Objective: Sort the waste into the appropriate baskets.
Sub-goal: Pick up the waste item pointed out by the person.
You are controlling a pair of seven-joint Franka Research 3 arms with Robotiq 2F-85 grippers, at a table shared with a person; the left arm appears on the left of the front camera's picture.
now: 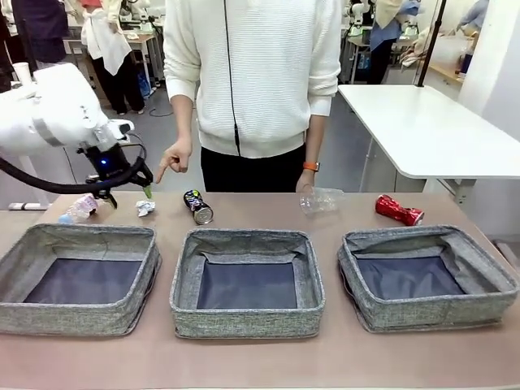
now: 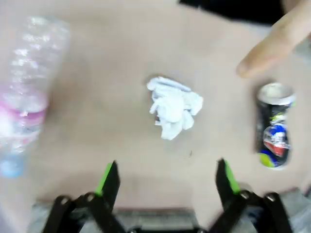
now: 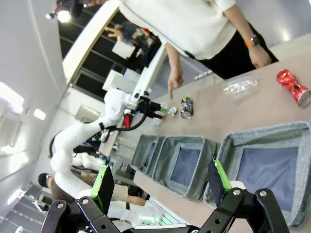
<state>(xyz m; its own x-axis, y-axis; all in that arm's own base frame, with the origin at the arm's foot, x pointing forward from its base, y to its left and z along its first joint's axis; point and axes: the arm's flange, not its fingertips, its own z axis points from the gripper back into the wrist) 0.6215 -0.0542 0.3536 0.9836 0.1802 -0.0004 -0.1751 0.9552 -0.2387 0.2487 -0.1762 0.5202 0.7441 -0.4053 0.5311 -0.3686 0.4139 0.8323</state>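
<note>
My left gripper (image 1: pixel 126 195) (image 2: pixel 166 180) hangs open over the far left of the table, its green-padded fingers straddling empty air just short of the crumpled white paper ball (image 1: pixel 145 208) (image 2: pixel 172 107). The pink-labelled bottle (image 1: pixel 79 208) (image 2: pixel 24 102) lies to its left, the dark printed can (image 1: pixel 197 206) (image 2: pixel 273 126) to its right. A person's finger (image 1: pixel 160 171) (image 2: pixel 272 46) points down near the can. The clear plastic cup (image 1: pixel 321 199) (image 3: pixel 239 86) and the crushed red can (image 1: pixel 398 210) (image 3: pixel 292 86) lie at the far right. My right gripper (image 3: pixel 163 182) is open, raised off to the side of the baskets.
Three grey baskets stand in a row along the near side, the left one (image 1: pixel 79 276) and the middle one (image 1: pixel 246 280) showing dark lining. The person in a white sweater (image 1: pixel 252 73) stands at the far edge. A white table (image 1: pixel 431 130) stands behind at right.
</note>
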